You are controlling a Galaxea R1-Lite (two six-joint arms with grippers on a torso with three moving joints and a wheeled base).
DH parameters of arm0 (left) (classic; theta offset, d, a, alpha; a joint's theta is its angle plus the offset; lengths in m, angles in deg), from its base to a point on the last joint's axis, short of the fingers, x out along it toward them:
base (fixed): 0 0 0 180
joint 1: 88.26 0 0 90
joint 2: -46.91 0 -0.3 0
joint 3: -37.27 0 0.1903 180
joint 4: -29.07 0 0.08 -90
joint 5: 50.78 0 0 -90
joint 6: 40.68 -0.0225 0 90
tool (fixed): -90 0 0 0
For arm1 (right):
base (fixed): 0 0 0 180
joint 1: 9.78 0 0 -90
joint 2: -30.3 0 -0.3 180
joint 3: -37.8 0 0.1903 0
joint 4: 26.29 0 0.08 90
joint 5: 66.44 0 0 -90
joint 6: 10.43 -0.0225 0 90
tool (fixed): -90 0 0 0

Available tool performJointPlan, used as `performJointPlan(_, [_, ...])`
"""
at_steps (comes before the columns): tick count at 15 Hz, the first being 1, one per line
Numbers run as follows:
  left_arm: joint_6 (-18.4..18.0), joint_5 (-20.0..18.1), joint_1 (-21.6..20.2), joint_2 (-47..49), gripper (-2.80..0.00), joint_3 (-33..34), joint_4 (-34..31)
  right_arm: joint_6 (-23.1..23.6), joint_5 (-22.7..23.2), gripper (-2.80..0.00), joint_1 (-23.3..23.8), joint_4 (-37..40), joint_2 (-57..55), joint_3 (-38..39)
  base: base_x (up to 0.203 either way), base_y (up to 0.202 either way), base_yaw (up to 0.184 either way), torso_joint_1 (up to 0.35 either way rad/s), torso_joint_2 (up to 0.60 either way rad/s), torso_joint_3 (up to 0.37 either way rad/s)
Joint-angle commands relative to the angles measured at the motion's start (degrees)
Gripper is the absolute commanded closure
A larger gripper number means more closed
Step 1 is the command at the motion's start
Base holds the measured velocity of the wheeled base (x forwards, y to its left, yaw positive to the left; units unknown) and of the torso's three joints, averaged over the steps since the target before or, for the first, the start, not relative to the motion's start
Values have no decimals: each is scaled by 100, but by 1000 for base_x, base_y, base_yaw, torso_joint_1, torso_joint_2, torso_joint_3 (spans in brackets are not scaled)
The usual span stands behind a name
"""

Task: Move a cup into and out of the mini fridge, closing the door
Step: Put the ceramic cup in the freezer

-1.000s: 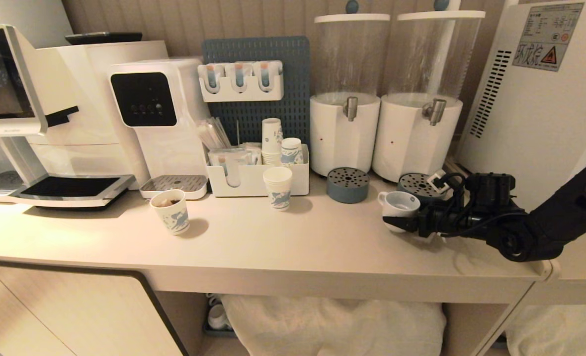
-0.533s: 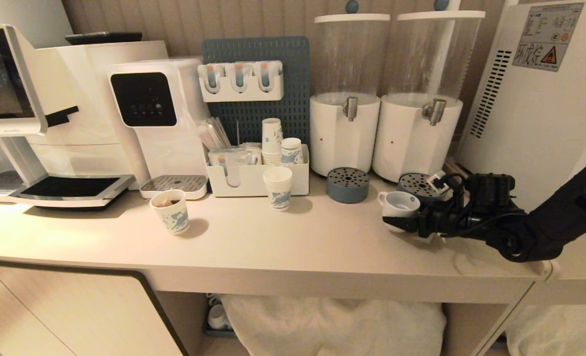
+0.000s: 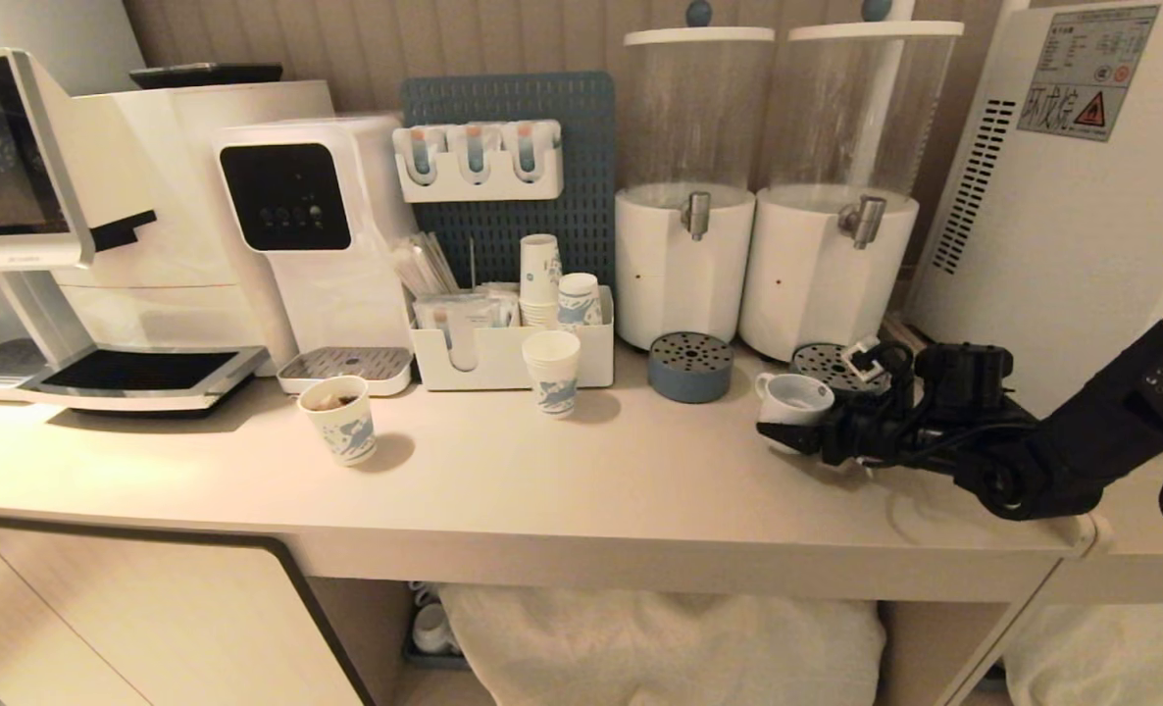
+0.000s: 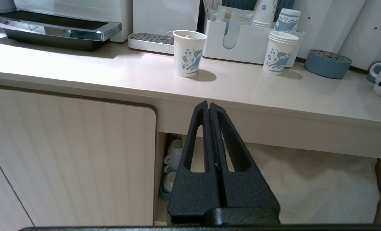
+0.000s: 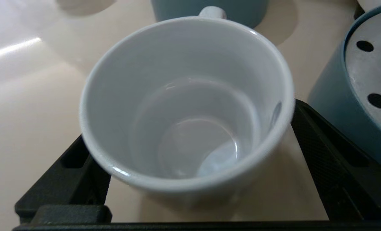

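White cup [image 3: 793,404] still stands upright between the apart fingers of the right pincer [image 3: 787,431], where it stood a second ago on the surface [image 3: 542,471] near the fridge [image 3: 1062,216]; no lift is underway yet.

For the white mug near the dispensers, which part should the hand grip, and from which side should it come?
Grip the cup across its round body, coming from the fridge side as the right hand does now. The cup stands upright and its loop handle points away from that side, so both fingers probably meet smooth, even wall.
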Motion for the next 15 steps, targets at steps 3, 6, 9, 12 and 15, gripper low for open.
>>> performJointPlan(3, [1,1,0,-19,0,229,4,0,26,-280,-15,-8,-50,20,0,0,0,0,0,0])
performJointPlan(6, [9,1,0,-19,0,229,4,-9,61,0,-7,1,-33,39,0,0,0,0,0,0])
performJointPlan(9, [9,1,0,-19,0,229,4,-246,70,0,-15,-34,8,48,0,0,0,0,0,0])
performJointPlan(12, [9,1,0,-19,0,229,4,-257,72,0,-15,-30,31,79,0,0,0,0,0,0])
performJointPlan(15, [9,1,0,-19,0,229,10,-265,157,0,-14,10,402,356,0,0,0,0,0,0])
